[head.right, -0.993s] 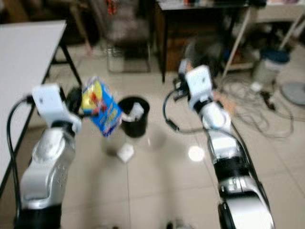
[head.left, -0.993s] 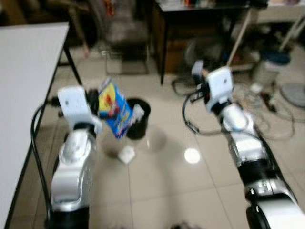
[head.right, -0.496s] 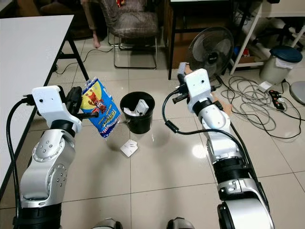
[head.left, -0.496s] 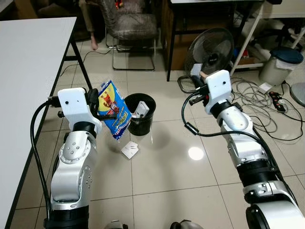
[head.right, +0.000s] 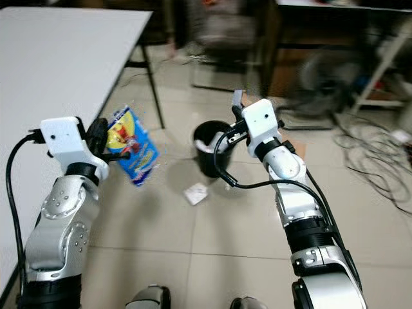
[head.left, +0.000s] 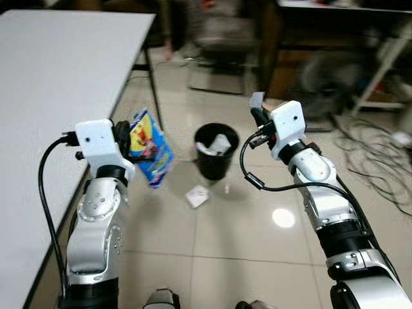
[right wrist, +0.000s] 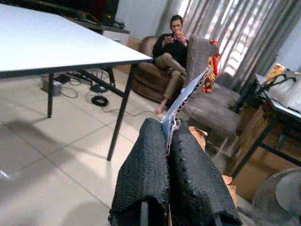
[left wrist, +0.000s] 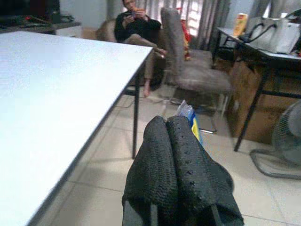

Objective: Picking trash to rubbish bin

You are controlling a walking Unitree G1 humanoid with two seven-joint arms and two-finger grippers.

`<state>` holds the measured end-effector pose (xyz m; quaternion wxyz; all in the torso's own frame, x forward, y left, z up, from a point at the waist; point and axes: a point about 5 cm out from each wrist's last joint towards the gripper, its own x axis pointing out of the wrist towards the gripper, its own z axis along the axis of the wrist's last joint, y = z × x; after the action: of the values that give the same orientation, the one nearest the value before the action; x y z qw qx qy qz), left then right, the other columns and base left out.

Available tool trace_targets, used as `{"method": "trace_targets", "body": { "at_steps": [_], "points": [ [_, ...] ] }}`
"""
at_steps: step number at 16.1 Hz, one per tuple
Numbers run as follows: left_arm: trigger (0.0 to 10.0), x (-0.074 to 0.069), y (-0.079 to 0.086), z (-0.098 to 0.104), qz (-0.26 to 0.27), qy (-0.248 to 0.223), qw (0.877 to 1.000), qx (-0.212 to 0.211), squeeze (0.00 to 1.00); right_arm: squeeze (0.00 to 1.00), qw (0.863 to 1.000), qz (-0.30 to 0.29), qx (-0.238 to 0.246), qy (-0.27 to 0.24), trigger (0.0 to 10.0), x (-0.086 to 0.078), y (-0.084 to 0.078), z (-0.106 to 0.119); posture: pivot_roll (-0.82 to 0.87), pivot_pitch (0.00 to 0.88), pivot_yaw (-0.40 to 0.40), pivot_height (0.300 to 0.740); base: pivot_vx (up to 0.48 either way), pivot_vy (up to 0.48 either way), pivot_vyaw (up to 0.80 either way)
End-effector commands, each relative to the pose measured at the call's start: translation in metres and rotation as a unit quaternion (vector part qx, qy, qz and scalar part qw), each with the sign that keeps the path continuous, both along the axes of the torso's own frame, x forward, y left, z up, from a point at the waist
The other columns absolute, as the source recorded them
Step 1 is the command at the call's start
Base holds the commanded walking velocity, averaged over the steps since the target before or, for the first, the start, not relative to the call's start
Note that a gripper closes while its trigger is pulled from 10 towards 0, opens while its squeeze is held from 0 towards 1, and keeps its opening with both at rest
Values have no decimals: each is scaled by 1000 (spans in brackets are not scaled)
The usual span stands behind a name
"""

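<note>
My left gripper (head.left: 138, 152) is shut on a blue and yellow snack bag (head.left: 152, 156), which hangs beside the white table's leg, left of the black rubbish bin (head.left: 215, 151). The bin stands on the tiled floor with white paper inside. A crumpled white paper (head.left: 197, 196) lies on the floor just in front of it. My right gripper (head.left: 255, 116) is raised right of the bin and above it, shut on a thin flat piece of cardboard that sticks up between its fingers (right wrist: 146, 155). In the left wrist view the fingers (left wrist: 188, 174) are pressed together, with the bag's top edge (left wrist: 187, 114) beyond them.
A large white table (head.left: 58, 77) with black legs fills the left side. Behind the bin stand a chair (head.left: 220, 42) and a dark desk (head.left: 335, 26). Cables (head.left: 380, 174) trail over the floor on the right. A person (right wrist: 171, 47) sits on a sofa in the background.
The camera has swung left, so the table takes more of the picture and everything sits further right. Both grippers keep their hold. The right gripper now stands nearer the bin.
</note>
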<state>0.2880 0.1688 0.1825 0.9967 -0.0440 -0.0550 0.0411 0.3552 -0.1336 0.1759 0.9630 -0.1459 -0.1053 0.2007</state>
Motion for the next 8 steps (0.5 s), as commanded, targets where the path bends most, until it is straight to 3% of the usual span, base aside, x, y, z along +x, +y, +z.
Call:
{"method": "trace_targets", "body": {
  "at_steps": [1, 4, 8],
  "points": [
    [0, 0, -1, -1, 0, 6, 1000, 2, 0, 0, 1000, -1, 5, -5, 10000, 0, -2, 5, -62, 110, 19, 740, 0, 0, 0],
    [0, -1, -2, -1, -6, 4, 1000, 2, 0, 0, 1000, -2, 5, -4, 10000, 0, -2, 5, -62, 110, 19, 740, 0, 0, 0],
    [0, -1, 2, -1, 1, 5, 1000, 6, 0, 0, 1000, -5, 7, -2, 10000, 0, -3, 4, -62, 110, 19, 740, 380, 0, 0]
  ]
}}
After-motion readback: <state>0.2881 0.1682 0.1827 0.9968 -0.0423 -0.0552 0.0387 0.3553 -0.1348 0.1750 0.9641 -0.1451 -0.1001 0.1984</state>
